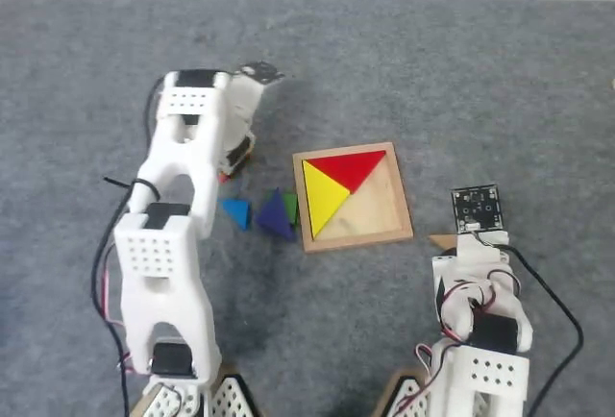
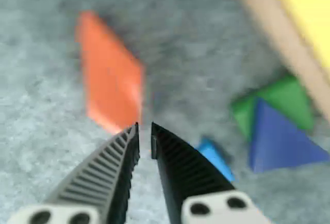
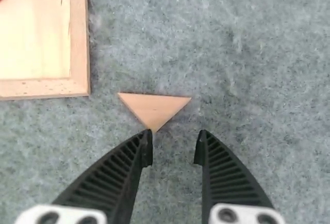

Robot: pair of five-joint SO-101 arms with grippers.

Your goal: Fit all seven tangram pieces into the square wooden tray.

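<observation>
Filling the part of the square wooden tray (image 1: 357,240) nearer the left arm, a large red triangle (image 1: 348,167) and a large yellow triangle (image 1: 322,196) leave bare wood toward its right rim. Just outside the tray's left rim crowd a green piece (image 1: 290,208), a dark blue triangle (image 1: 275,215) and a light blue triangle (image 1: 235,212). A flat orange parallelogram (image 2: 111,74) lies farther from the tray, at the left gripper (image 2: 144,127), whose fingers are nearly closed and empty. Off the tray's near right corner, a tan wooden triangle (image 3: 153,108) points at the right gripper (image 3: 174,149), whose fingers are parted, with open grey felt (image 1: 500,90) around.

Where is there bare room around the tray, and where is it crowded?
Free: bare wood in the tray, bordered by the yellow triangle, the red triangle and two rims; the mat between the arm bases. Crowded: green piece, dark blue piece, light blue piece bunched outside the rim beside the yellow triangle.
</observation>
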